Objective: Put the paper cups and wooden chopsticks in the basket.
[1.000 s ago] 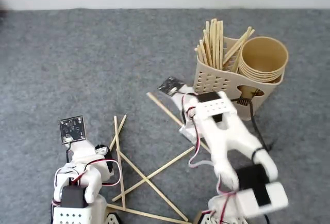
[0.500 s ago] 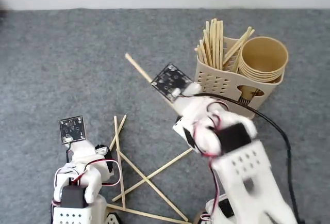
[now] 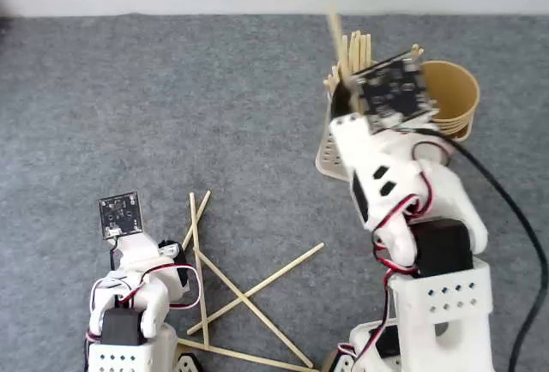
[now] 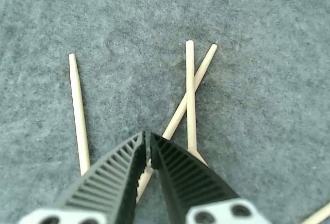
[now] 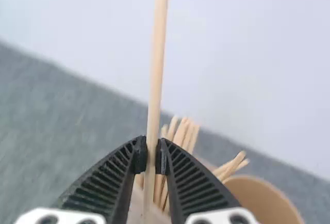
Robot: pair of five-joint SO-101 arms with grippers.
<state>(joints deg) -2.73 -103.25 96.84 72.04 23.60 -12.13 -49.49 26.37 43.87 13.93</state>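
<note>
My right gripper (image 5: 150, 154) is shut on a wooden chopstick (image 5: 157, 64) that stands nearly upright above the beige basket (image 3: 330, 156). In the high view the right gripper (image 3: 345, 98) is raised over the basket's near side, with the held chopstick (image 3: 334, 33) pointing up. The basket holds several chopsticks (image 3: 357, 50) and a stack of paper cups (image 3: 455, 93). Several loose chopsticks (image 3: 257, 286) lie crossed on the grey mat at the front. My left gripper (image 4: 147, 144) is shut with nothing in it, just above two crossed chopsticks (image 4: 191, 92).
The grey mat (image 3: 154, 106) covers the table up to a pale wall at the back. A black cable (image 3: 515, 218) runs along the right arm's side. The left arm (image 3: 129, 303) sits low at the front left.
The right arm has lifted the chopstick off the mat and swung it up and back, from beside the basket to upright over it. The left arm has not moved.
</note>
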